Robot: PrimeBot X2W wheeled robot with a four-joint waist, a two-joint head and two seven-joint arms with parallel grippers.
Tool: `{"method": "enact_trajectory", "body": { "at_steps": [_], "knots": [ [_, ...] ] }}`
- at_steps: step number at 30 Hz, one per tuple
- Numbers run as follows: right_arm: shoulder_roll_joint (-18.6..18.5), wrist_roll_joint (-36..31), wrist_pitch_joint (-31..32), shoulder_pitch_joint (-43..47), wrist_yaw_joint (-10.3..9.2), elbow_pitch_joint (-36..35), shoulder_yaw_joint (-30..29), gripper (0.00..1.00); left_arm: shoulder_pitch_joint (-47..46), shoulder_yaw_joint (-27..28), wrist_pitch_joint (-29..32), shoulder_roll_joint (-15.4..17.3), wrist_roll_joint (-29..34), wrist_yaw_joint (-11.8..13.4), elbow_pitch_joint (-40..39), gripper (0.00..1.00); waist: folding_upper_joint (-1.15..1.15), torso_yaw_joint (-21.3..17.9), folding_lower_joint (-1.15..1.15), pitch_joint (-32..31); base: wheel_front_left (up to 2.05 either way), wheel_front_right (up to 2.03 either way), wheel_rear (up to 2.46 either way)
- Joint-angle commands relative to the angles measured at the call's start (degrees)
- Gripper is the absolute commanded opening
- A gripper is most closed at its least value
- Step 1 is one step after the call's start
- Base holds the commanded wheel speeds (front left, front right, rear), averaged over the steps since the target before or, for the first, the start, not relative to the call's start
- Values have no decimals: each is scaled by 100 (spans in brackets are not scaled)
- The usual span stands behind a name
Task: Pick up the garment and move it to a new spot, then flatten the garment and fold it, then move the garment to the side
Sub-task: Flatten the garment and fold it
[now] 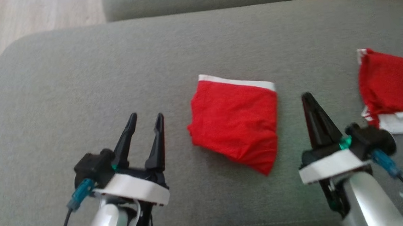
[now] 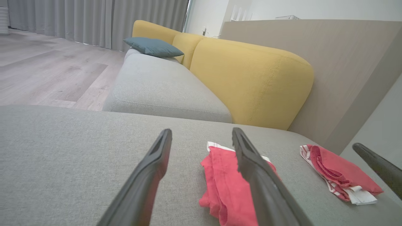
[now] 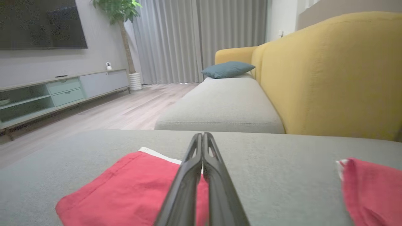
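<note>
A folded red garment (image 1: 235, 119) with a white band along its far edge lies on the grey cushion (image 1: 113, 69), between my two grippers. It also appears in the left wrist view as the red garment (image 2: 220, 185) and in the right wrist view as the red garment (image 3: 132, 188). My left gripper (image 1: 144, 118) stands open to the garment's left, fingers apart and nothing between them. To the garment's right my right gripper (image 1: 306, 96) is shut, its fingers pressed together on nothing, just clear of the cloth.
A second red and white garment (image 1: 391, 89) lies folded at the cushion's right edge. A yellow backrest (image 2: 251, 78) runs along the far side, with another grey seat (image 2: 163, 88) and a blue pillow (image 2: 152, 46) beyond. Wooden floor (image 1: 10, 20) lies off the cushion's left.
</note>
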Motion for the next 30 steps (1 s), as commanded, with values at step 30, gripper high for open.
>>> {"method": "enact_trajectory", "body": {
  "at_steps": [30],
  "knots": [
    [-9, 102, -62, -1999, 42, 2644, 1092, 0, -622, 97, -35, 15, 20, -21, -88, 100, 0, 1056, 0, 795, 0, 0, 0]
  ]
}}
